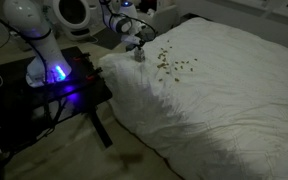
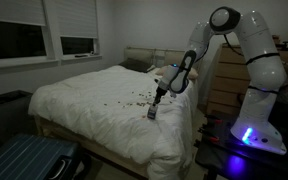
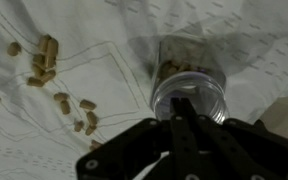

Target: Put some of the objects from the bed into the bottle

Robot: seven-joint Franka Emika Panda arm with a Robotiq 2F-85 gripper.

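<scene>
1. In the wrist view the gripper (image 3: 180, 108) has its two fingers drawn together to a narrow tip, right over the mouth of the bottle (image 3: 210, 98). Whether anything is pinched between them cannot be made out.
2. The bottle stands upright on the bed (image 3: 104, 30), its open rim facing up, and several brown bits show through its clear wall.
3. The objects (image 3: 46, 62) lie loose on the white duvet beside the bottle, some in a small clump and others strewn singly.
4. In an exterior view the arm reaches down to the bottle (image 2: 152, 115) near the bed's edge, with the scatter (image 2: 134, 100) just beyond it.
5. The robot base (image 1: 52, 70) glows blue on a dark side table (image 1: 84, 88) next to the bed.
</scene>
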